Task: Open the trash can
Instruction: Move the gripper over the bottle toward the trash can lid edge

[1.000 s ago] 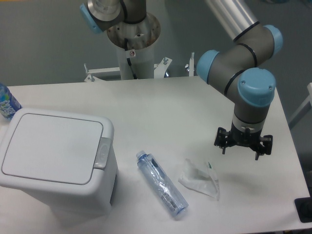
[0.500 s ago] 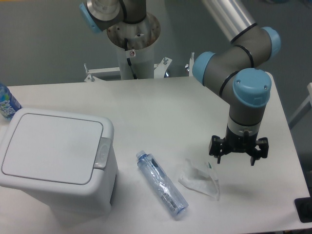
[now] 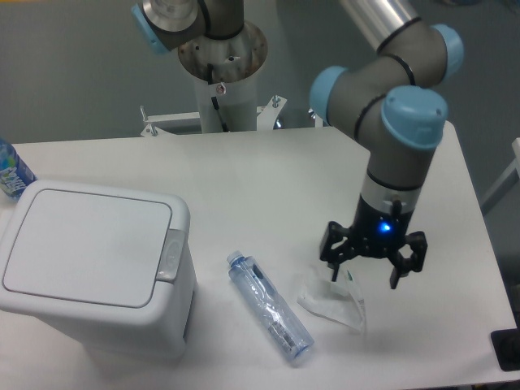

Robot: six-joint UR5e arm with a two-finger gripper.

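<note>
The trash can [image 3: 93, 264] is a large white boxy bin at the left front of the table. Its flat lid lies shut, with a grey push-button latch [image 3: 171, 253] on the right edge. My gripper [image 3: 364, 277] hangs open on the right side of the table, far from the bin. It hovers high above a crumpled clear plastic wrapper [image 3: 331, 299], with nothing between its fingers.
An empty clear plastic bottle [image 3: 269, 305] lies on the table between the bin and the wrapper. Another bottle with a blue label [image 3: 11, 172] stands at the far left edge behind the bin. The arm's base column [image 3: 222, 73] rises at the back.
My gripper has risen and moved left and toward the front of the table, from right of the wrapper to high above it. The bin, bottles and wrapper have not moved.
</note>
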